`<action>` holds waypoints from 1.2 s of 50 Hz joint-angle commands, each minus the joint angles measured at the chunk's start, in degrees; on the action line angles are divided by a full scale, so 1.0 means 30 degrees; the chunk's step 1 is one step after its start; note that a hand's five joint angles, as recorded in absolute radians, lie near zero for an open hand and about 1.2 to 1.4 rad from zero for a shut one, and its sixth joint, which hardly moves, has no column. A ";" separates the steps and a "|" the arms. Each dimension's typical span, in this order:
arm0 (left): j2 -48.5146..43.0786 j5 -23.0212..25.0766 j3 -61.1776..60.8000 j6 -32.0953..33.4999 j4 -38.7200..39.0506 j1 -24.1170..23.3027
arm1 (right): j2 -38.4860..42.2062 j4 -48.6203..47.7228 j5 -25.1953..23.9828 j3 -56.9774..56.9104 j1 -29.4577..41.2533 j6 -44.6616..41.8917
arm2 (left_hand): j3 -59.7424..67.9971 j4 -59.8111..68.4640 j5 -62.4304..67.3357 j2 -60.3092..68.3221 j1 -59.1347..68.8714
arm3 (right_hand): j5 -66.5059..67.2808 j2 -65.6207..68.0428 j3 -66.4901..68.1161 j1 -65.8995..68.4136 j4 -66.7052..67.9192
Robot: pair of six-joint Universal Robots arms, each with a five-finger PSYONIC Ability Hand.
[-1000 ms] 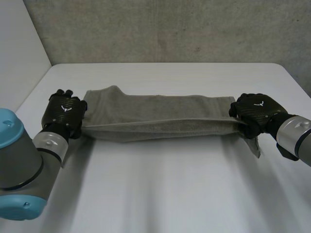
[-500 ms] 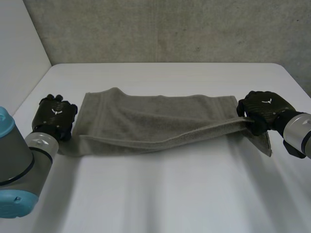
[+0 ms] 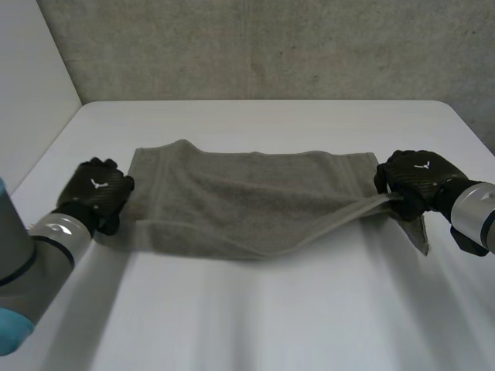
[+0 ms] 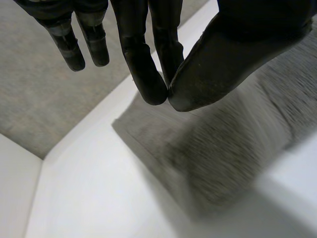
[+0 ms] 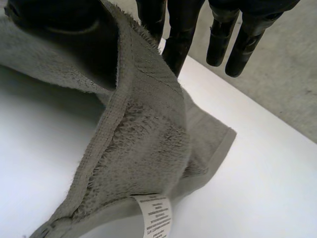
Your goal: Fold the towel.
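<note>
A grey towel (image 3: pixel 247 201) lay doubled lengthwise across the middle of a white surface (image 3: pixel 271 325). At frame right, the right robot hand (image 3: pixel 414 179) pinched one lifted corner, probably to align the fold's edges. At frame left, the left robot hand (image 3: pixel 97 193) gripped nothing, its fingertips closed against the thumb, just beside the towel's end

So we've got the towel (image 3: pixel 247 197) laid out sideways across the middle of the table (image 3: pixel 271 309), with the wall (image 3: pixel 271 46) behind it. Our left hand (image 3: pixel 97 193) is just beside the towel's left near corner. Our right hand (image 3: pixel 418 179) is at the right end, pinching that near corner up off the table.
</note>
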 commanded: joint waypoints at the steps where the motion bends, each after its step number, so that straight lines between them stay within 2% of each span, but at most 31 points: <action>1: 0.3382 0.0256 -0.0110 -0.0469 -0.1024 0.0318 | -0.1181 0.2515 -0.0995 -0.0595 -0.0259 -0.0542 | -0.0987 -0.1121 0.1163 0.0953 0.1837 | 0.0754 0.1757 -0.0828 0.1323 -0.1453; 5: 0.6098 0.1015 -0.0110 -0.1812 -0.1929 0.1018 | -0.2559 0.4155 -0.2049 -0.1122 -0.1222 -0.0748 | -0.0987 -0.1121 0.1163 0.0953 0.1837 | 0.0754 0.1757 -0.0828 0.1323 -0.1453; 8: 0.7360 0.1630 0.0036 -0.2516 -0.2545 0.1633 | -0.3003 0.4805 -0.2463 -0.1358 -0.1490 -0.0837 | -0.0987 -0.1121 0.1163 0.0953 0.1837 | 0.0754 0.1757 -0.0828 0.1323 -0.1453; 10: 0.7772 0.2039 0.0037 -0.2693 -0.2664 0.1897 | -0.3616 0.6030 -0.3338 -0.1854 -0.1811 -0.1332 | -0.0987 -0.1121 0.1163 0.0953 0.1837 | 0.0754 0.1757 -0.0828 0.1323 -0.1453; 13: 0.8010 0.2831 -0.0109 -0.2870 -0.2636 0.2279 | -0.3647 0.6649 -0.4013 -0.2061 -0.2075 -0.2093 | -0.0987 -0.1121 0.1163 0.0953 0.1837 | 0.0754 0.1757 -0.0828 0.1323 -0.1453; 20: 0.6546 0.4182 -0.1604 -0.3047 -0.2196 0.2193 | -0.2681 0.6592 -0.3987 -0.0977 -0.2017 -0.2741 | -0.0987 -0.1121 0.1163 0.0953 0.1837 | 0.0754 0.1757 -0.0828 0.1323 -0.1453; 22: 0.5001 0.4358 -0.2333 -0.3105 -0.1700 0.1494 | -0.2212 0.6387 -0.3987 -0.0713 -0.1988 -0.2770 | -0.0987 -0.1121 -1.4236 -1.4445 -1.3562 | 0.0754 0.1757 -0.0828 0.1323 -0.1453; 23: 0.4993 0.4358 -0.2336 -0.3105 -0.1698 0.1490 | -0.1777 0.6039 -0.3987 -0.0394 -0.1959 -0.2741 | -0.0987 -0.1121 -1.4304 -1.4514 -1.3631 | 0.0754 0.1757 -0.0828 0.1323 -0.1453; 25: 0.3099 0.4330 -0.2570 -0.3164 -0.1494 -0.0055 | -0.1450 0.5567 -0.3957 -0.0040 -0.1959 -0.2741 | -0.0987 -0.1121 -1.6257 -1.6466 -1.5583 | 0.0754 0.1757 -0.0828 0.1323 -0.1453; 26: 0.3089 0.4329 -0.2571 -0.3164 -0.1493 -0.0063 | -0.1218 0.5161 -0.3928 0.0192 -0.1901 -0.2712 | -0.0987 -0.1121 -1.6267 -1.6477 -1.5594 | 0.0754 0.1757 -0.0828 0.1323 -0.1453; 27: 0.2335 0.4271 -0.2571 -0.3193 -0.1406 -0.0614 | -0.0955 0.4809 -0.3928 0.0427 -0.1900 -0.2683 | -0.0987 -0.1121 -1.8266 -1.8476 -1.7592 | 0.0754 0.1757 -0.0828 0.1323 -0.1453; 28: 0.2327 0.4270 -0.2571 -0.3193 -0.1405 -0.0620 | -0.0952 0.4805 -0.3928 0.0429 -0.1900 -0.2682 | -0.0987 -0.1121 -1.8286 -1.8496 -1.7612 | 0.0754 0.1757 -0.0828 0.1323 -0.1453; 29: 0.1457 0.4125 -0.2484 -0.3222 -0.1289 -0.1258 | -0.0720 0.4515 -0.3957 0.0574 -0.1871 -0.2653 | -0.0987 -0.1121 -2.0673 -2.0883 -1.9999 | 0.0754 0.1757 -0.0828 0.1323 -0.1453; 31: 0.0774 0.3831 -0.2395 -0.3252 -0.1171 -0.1704 | -0.0601 0.4366 -0.3928 0.0634 -0.1900 -0.2595 | -0.0987 -0.1121 -2.0865 -2.1075 -2.0191 | 0.0754 0.1757 -0.0828 0.1323 -0.1453; 33: -0.0188 0.2870 -0.2220 -0.3310 -0.0967 -0.2287 | -0.0571 0.4162 -0.3957 0.0664 -0.1987 -0.2390 | -0.0987 -0.1121 -2.1032 -2.1241 -2.0358 | 0.0754 0.1757 -0.0828 0.1323 -0.1453; 42: -0.1830 0.0465 -0.1517 -0.3398 0.0849 -0.3139 | -0.0571 0.3458 -0.3957 0.0839 -0.2135 -0.1833 | -0.0987 -0.1121 -2.0307 -2.0517 -1.9633 | 0.0754 0.1757 -0.0828 0.1323 -0.1453; 54: -0.3064 -0.0271 -0.1311 -0.3164 0.0792 -0.3139 | -0.0454 0.2990 -0.3987 0.1249 -0.2105 -0.1833 | -0.0987 -0.1121 -1.9856 -2.0066 -1.9182 | 0.0754 0.1757 -0.0828 0.1323 -0.1453; 60: -0.3414 -0.0621 -0.1224 -0.3076 0.0938 -0.3139 | -0.0425 0.2872 -0.3987 0.1483 -0.2076 -0.1833 | -0.0987 -0.1121 -1.8011 -1.8221 -1.7337 | 0.0754 0.1757 -0.0828 0.1323 -0.1453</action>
